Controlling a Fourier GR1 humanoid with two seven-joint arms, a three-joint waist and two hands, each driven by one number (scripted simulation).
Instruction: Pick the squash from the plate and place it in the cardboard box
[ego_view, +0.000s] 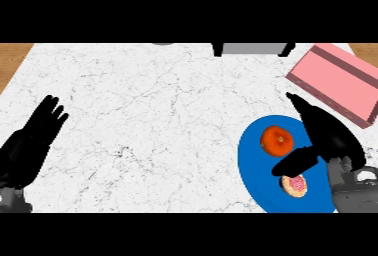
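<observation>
no readable text, no labels, no brand marks, no numbers on anything in view

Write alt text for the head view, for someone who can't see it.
The robot's right hand, open, is over a blue plate beside an orange squash and a small pink-topped item. A pink box lies beyond; the left hand rests open at left.

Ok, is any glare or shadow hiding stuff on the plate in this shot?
Head view: light is even, no glare on the plate, no clear shadows; only the right hand covers part of it, thumb lying between the squash and the pink pastry.
</observation>
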